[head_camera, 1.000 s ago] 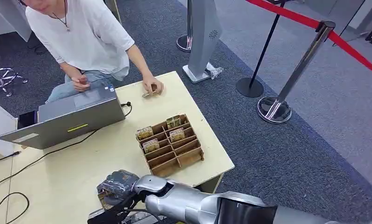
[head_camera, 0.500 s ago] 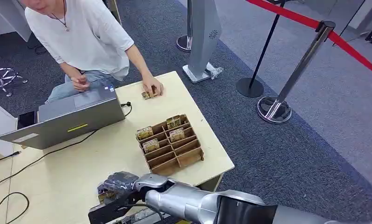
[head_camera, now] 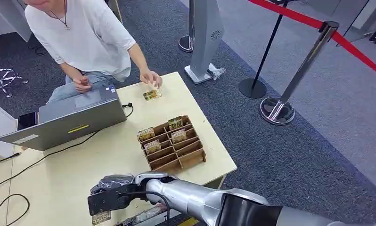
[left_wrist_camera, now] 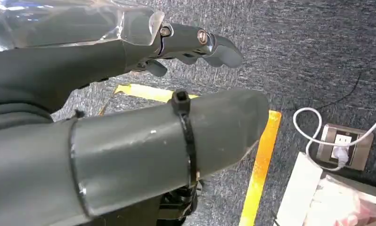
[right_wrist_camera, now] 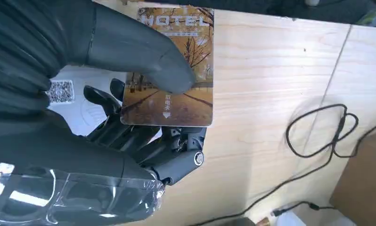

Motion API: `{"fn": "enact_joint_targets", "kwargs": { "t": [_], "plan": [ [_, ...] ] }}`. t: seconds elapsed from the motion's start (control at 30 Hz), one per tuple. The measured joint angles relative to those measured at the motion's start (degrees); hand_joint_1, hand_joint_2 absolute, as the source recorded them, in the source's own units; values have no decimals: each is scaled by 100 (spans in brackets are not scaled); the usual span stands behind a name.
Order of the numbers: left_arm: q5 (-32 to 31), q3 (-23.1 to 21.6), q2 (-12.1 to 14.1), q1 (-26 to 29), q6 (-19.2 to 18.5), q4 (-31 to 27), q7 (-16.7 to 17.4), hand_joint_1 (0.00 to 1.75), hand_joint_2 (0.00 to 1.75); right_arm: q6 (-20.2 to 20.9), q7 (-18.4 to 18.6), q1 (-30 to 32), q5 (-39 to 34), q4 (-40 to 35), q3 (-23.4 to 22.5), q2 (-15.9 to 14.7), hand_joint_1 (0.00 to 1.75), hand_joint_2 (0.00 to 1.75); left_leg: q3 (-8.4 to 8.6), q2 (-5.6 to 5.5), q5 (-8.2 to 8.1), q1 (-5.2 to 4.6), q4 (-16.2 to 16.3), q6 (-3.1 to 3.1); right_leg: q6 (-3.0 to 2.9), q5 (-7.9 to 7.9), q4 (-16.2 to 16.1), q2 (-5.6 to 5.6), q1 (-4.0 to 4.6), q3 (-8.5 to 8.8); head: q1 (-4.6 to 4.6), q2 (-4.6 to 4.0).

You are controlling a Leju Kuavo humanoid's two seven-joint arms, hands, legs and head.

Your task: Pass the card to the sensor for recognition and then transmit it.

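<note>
My right hand (head_camera: 109,198) reaches across my body to the table's near left edge. It pinches a hotel card (right_wrist_camera: 193,42) with an autumn-tree print between the thumb and fingers; in the head view the card (head_camera: 101,218) hangs just below the hand. Under the hand lies a white surface with a QR code (right_wrist_camera: 61,92), mostly hidden. My left hand (left_wrist_camera: 153,127) hangs over the carpet floor, fingers stretched out and holding nothing.
A wooden card rack (head_camera: 174,144) with several cards stands mid-table. A second card (head_camera: 152,95) lies near the far edge, below a seated person's hand (head_camera: 151,77). A grey laptop (head_camera: 68,117) and cables occupy the left side. Stanchions stand right.
My right hand has moved a little left and turned with the card, which now hangs below it. The person has let go of the far card and lifted the hand.
</note>
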Motion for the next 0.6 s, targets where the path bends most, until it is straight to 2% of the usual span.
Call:
{"fn": "enact_joint_targets", "kwargs": {
  "t": [0.27, 0.6],
  "plan": [
    [107, 2, 11, -2, 63, 0, 110, 0, 0, -365, 232, -254, 138, 8, 0, 39, 175, 175, 0, 0, 0, 0, 0, 0, 0, 1, 0, 0, 0, 0, 0, 0],
    [170, 7, -26, -1, 216, 0, 110, 0, 0, -557, 435, -579, 332, 445, 76, 218, 175, 175, -1, -1, 1, 0, 0, 0, 0, 1, 0, -1, 0, 0, 0, 0]
  ]
}}
